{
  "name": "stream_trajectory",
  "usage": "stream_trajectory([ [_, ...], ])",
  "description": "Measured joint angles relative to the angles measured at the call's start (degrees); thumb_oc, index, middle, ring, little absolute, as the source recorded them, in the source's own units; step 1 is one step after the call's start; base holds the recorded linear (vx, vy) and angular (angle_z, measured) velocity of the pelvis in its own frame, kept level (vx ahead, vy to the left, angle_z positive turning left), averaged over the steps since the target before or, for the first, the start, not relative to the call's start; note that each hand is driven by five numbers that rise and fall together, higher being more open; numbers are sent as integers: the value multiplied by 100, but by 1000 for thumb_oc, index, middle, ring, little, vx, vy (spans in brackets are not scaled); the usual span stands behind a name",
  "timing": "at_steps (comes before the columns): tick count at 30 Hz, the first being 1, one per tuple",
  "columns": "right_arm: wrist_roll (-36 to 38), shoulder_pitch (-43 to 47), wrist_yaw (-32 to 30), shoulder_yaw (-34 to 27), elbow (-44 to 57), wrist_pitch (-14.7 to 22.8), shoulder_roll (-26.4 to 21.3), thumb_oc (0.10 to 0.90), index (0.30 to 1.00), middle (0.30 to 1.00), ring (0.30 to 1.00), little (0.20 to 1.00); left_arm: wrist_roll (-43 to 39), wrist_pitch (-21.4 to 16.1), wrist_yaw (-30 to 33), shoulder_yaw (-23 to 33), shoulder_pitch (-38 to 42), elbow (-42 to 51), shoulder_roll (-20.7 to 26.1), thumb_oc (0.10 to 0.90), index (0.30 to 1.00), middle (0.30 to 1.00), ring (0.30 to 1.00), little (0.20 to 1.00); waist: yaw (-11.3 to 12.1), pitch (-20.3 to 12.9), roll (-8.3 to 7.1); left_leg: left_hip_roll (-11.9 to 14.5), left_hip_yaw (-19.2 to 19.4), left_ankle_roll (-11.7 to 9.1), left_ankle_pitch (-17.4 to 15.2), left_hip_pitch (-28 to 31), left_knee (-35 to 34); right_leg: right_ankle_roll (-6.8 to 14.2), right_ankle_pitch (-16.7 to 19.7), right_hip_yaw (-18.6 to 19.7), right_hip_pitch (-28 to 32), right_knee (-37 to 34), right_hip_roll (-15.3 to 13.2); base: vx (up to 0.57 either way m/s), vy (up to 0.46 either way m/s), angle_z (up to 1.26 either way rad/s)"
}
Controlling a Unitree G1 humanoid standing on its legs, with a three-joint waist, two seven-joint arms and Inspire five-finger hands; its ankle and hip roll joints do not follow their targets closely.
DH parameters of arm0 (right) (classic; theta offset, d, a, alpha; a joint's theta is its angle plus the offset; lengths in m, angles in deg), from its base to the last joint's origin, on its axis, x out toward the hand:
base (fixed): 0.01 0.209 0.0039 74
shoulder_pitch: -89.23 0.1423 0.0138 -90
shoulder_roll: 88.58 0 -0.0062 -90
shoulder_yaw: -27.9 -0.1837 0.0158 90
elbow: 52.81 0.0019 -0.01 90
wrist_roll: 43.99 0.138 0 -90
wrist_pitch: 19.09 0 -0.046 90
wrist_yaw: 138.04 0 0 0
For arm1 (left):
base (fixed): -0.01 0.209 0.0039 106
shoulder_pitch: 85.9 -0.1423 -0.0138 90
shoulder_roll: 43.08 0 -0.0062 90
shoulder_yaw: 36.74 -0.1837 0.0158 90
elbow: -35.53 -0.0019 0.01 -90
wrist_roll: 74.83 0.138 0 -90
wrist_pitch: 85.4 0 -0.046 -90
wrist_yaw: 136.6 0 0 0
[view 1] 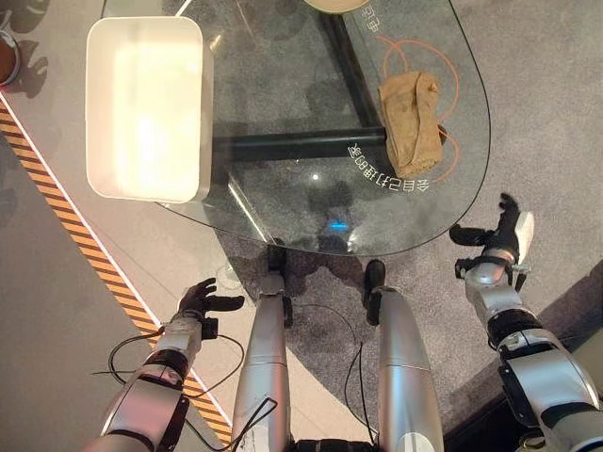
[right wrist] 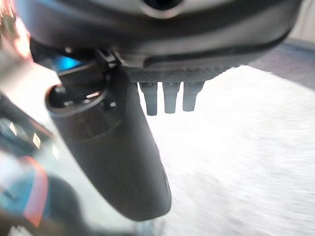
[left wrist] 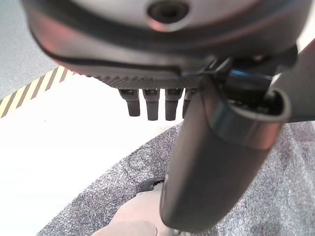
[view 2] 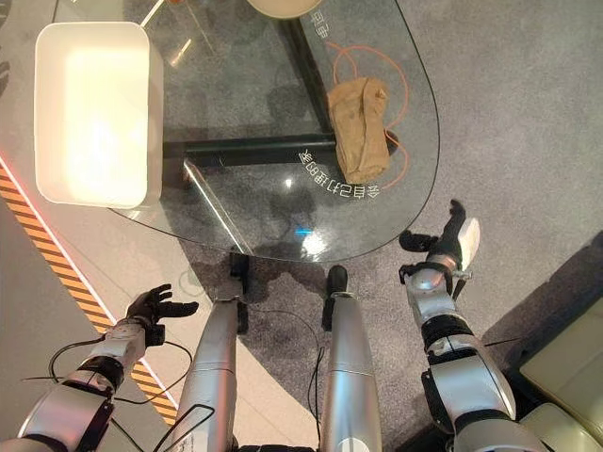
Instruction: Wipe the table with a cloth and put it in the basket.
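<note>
The left hand [view 1: 203, 301] is hanging low beside the glass table [view 1: 283, 202], fingers relaxed and holding nothing. The white basket [view 1: 143, 105] is sitting on the table's left end. The tan cloth [view 1: 411, 121] is lying crumpled near the table's right edge, untouched. The right hand [view 1: 504, 235] is hovering off that edge, fingers extended, empty. Judgement: the reach falls to the right hand; approaching from above and pinching the cloth's bunched middle should give a firm hold for wiping.

A grey carpet [view 1: 556, 113] lies beside a yellow-and-black striped floor line [view 1: 89, 247]; a pale round dish [view 1: 337, 4] sits far off.
</note>
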Motion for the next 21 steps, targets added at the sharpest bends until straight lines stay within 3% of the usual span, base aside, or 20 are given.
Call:
stream_trajectory([
  [9, 459, -101, -1064, -20, 1453, 209, 47, 800, 900, 900, 900, 900, -186, -169, 21, -101, -11, -6, -11, 800, 900, 900, 900, 900, -52, 1, 3, -3, 33, 12, 47, 92, -225, 2, 59, 30, 11, -163, 1, -4, 30, -3],
  [21, -328, 553, -1605, 255, 2835, 91, 65, 800, 900, 900, 900, 900, -198, -229, 22, -103, -24, -2, -40, 800, 900, 900, 900, 900, 10, -2, 8, -58, 40, -4, 124, 231, -396, 13, 73, 41, 133, -265, -47, 9, 20, 1],
])
